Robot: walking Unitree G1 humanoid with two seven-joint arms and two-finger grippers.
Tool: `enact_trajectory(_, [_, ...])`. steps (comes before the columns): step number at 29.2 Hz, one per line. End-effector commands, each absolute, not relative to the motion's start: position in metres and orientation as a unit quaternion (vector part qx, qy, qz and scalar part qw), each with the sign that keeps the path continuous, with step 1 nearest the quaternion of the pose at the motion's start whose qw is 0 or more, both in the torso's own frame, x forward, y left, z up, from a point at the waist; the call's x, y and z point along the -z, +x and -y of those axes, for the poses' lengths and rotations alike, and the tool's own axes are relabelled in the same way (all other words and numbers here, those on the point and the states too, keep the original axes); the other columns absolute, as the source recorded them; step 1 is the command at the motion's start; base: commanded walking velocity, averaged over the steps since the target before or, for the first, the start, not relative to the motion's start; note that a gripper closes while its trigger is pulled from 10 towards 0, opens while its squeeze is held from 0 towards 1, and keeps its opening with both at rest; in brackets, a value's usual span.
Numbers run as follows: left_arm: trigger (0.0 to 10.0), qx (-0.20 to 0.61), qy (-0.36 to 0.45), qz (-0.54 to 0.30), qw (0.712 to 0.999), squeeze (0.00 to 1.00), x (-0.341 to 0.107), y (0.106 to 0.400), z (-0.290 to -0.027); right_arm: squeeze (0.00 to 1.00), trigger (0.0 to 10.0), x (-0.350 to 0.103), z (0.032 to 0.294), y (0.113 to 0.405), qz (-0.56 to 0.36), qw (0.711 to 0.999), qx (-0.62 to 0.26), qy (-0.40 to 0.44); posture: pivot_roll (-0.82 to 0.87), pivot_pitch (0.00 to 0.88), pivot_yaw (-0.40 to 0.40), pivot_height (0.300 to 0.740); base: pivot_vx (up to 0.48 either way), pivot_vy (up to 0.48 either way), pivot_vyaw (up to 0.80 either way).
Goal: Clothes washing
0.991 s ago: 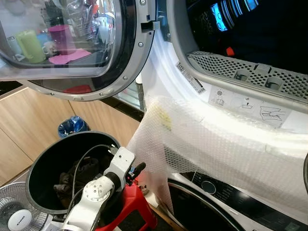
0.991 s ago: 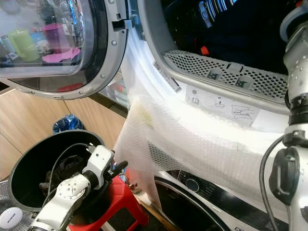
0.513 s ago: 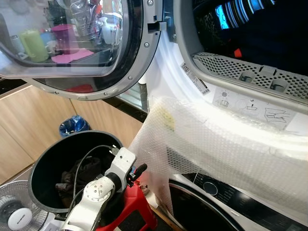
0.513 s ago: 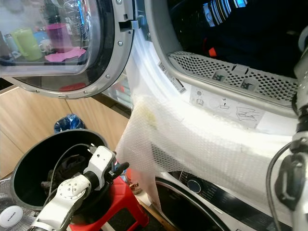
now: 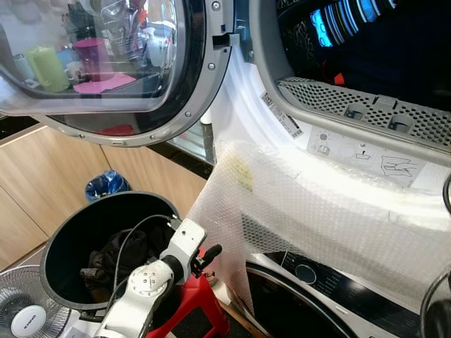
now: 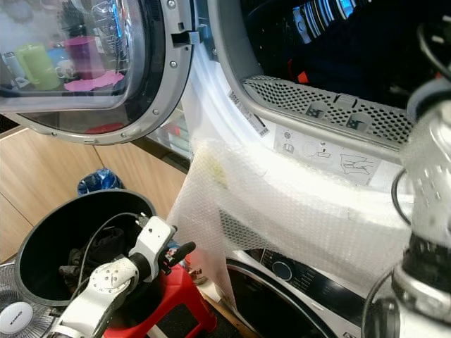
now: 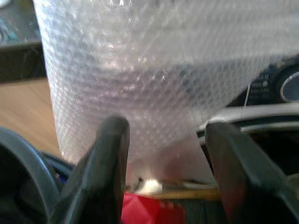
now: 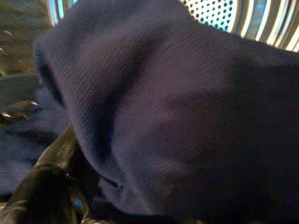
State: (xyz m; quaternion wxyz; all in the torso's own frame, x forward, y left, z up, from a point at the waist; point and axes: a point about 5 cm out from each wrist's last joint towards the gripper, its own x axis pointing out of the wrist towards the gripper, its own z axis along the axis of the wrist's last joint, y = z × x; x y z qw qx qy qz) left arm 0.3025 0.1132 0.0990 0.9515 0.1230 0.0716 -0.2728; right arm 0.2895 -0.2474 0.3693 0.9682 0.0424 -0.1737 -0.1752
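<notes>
Reaching deeper, the right arm (image 6: 430,162) now goes for navy cloth (image 8: 177,116) in the drum (image 5: 366,49); its jaws' state is hidden; left gripper (image 7: 163,154) spread, idle

A: Left arm?
B: Silver, low on the robot's left, bent at the elbow, wrist angled forward and up. Black cable loops from forearm to wrist.
A: Left gripper (image 5: 209,253)?
B: Fingers (image 7: 108,158) spread apart in the left wrist view, nothing between them.
A: Right arm?
B: Raised high on the right edge of the head views, blurred, forearm pointing up, black cable curling beside it.
A: Right gripper?
B: Right wrist view is too dark and close; can't make out its state.
</notes>
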Motion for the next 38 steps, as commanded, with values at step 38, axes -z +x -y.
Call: enact_trajectory(38, [10.0,0.289,0.108,-0.066,0.949,0.0,-0.106,0.302,-0.111,0.0,10.0,-0.348,0.205,0.207,0.201,0.963,-0.1,-0.147,0.04,0.115,0.067,0.74,0.0,0.0,0.0])
